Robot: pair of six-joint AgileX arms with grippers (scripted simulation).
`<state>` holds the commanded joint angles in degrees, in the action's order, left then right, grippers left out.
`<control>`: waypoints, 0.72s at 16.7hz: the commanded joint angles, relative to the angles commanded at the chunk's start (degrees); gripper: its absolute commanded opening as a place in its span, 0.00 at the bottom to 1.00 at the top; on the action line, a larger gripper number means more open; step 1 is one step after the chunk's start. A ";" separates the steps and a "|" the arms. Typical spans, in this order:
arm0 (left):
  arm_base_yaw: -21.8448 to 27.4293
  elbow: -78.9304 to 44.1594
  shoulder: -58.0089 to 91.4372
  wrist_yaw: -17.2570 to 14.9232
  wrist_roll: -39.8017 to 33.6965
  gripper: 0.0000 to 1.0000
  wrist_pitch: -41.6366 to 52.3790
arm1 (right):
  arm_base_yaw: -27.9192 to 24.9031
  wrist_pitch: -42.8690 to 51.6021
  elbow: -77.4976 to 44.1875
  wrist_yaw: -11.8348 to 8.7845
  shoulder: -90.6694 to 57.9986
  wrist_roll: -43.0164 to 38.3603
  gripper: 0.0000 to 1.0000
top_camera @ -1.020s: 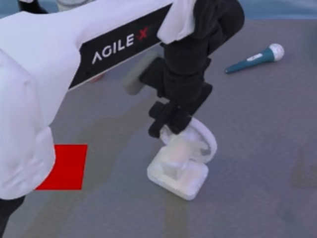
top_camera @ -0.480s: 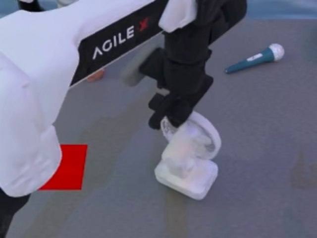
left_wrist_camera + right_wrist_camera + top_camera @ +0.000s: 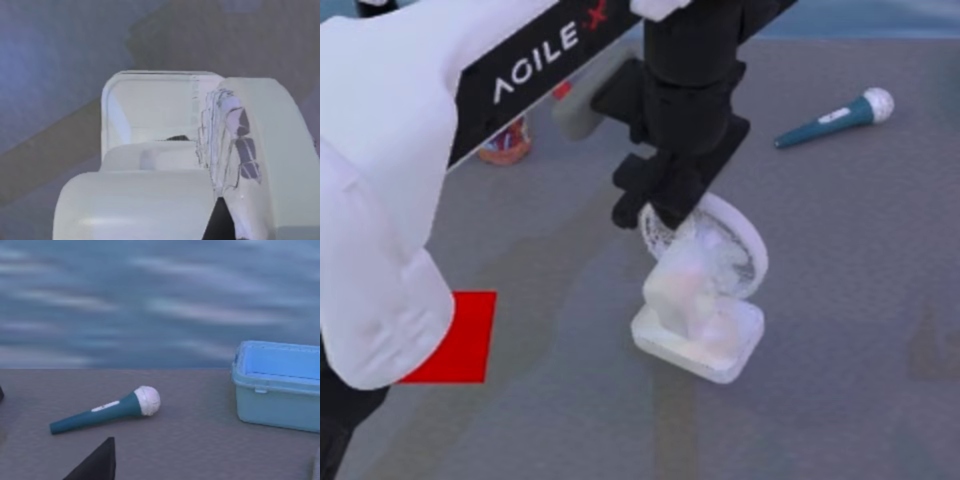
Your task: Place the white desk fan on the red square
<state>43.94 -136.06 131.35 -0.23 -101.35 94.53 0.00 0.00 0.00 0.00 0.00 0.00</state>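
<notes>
Grey, faintly streaked worktop [image 3: 840, 300] fills the top view, with a blue-grey backdrop behind it in the right wrist view. My left tool [image 3: 665, 215] sits just above centre of the top view, its dark fingers clamped on the upper rim of the white desk fan [image 3: 705, 290]. The left wrist view, tight over the fan [image 3: 165, 150], shows the grille edge pinched beside one dark fingertip [image 3: 219, 222]. The fan stands a little right of centre, its cage head tilted, its rounded square base low over the worktop; whether the base touches, I cannot tell.

I judge the fan light and stiff, all hollow plastic, but top-heavy from this hold: the thin cage rim could flex or slip, so the fan may swing under my tool. The chunky motor housing behind the cage would be the firmer place to hold.

Outward to the lower left of the top view lies the red square [image 3: 455, 340], well apart from the fan and partly hidden under my own arm. A teal microphone [image 3: 835, 117] lies at the upper right, and a small orange-and-blue object [image 3: 505, 143] at the upper left. My right tool [image 3: 95, 465] is parked facing the microphone [image 3: 107, 410] and a pale blue bin [image 3: 277, 385]; its state I cannot tell.
</notes>
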 joint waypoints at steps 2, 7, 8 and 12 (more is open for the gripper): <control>0.33 0.14 -0.24 0.00 0.07 0.00 -0.15 | 0.00 0.00 0.00 0.00 0.00 0.00 1.00; -3.03 2.22 -1.70 -0.94 8.34 0.00 0.95 | 0.00 0.00 0.00 0.00 0.00 0.00 1.00; -4.36 3.00 -2.32 -1.30 11.75 0.00 1.30 | 0.00 0.00 0.00 0.00 0.00 0.00 1.00; -11.09 7.24 -6.07 -3.09 31.63 0.00 2.39 | 0.00 0.00 0.00 0.00 0.00 0.00 1.00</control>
<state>32.85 -128.82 125.28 -3.32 -69.72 96.92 0.00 0.00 0.00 0.00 0.00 0.00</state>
